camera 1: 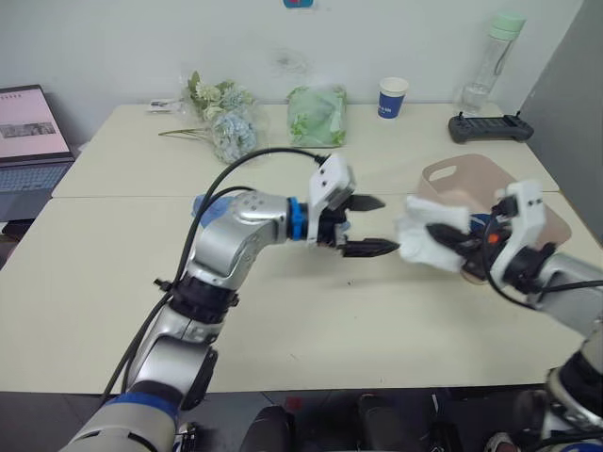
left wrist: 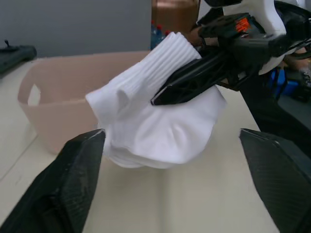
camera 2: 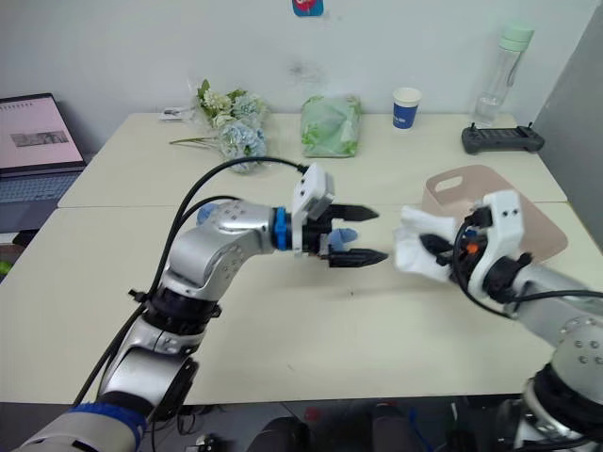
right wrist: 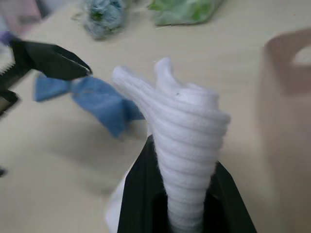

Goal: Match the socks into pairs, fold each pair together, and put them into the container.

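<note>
At nine o'clock, an open laptop (camera 1: 28, 132) off the edge of the cream bench (camera 1: 113, 273). Toward eleven o'clock, a bunch of pale flowers (camera 1: 224, 118); near twelve, a green bag (camera 1: 317, 113), then a blue paper cup (camera 1: 392, 96) just to its right. At centre, above the bench, the left pincer (camera 1: 363, 226), black fingers spread apart, empty, tips aimed toward three o'clock. Behind that pincer, flat on the bench, a light blue sock (right wrist: 97, 99), crumpled, partly hidden in the head views. Just past those fingertips, close but apart, a folded white pair (camera 1: 424, 240) held off the surface, ribbed cuffs bunched at the top. Clamped on the white pair, the right pincer (left wrist: 194, 80), reaching in from four o'clock. Immediately behind, at two to three o'clock, the pale pink container (camera 1: 462, 184), upright on the bench with its handle slot facing the centre, contents not clear. Further back near one o'clock, a clear bottle with a green cap (camera 1: 492, 56) and a black controller (camera 1: 488, 125) along the far edge.
</note>
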